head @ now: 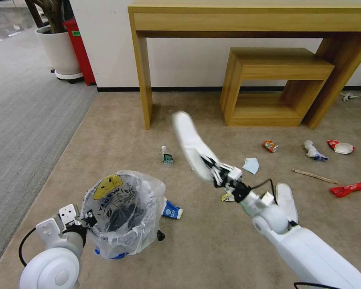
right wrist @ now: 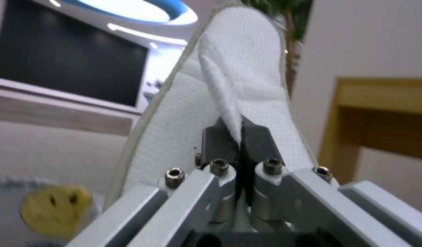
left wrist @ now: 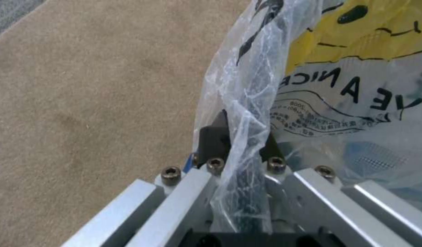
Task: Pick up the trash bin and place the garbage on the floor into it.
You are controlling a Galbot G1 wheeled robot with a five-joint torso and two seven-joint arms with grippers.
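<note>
I stand in an office-like room: beige carpet (head: 120,132), wooden desk (head: 248,20), potted plant (head: 60,44), white wall (head: 180,60).

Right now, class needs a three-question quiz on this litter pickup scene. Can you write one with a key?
1. True or false: the right gripper is shut on a flat white fabric slipper.
2. What does the left gripper pinch?
A. the crushed can
B. the small trash bin's clear plastic liner
C. the wooden stick
3. Fill in: a second white slipper lies on the ____.

Key: 1 true; 2 B; 3 carpet
</note>
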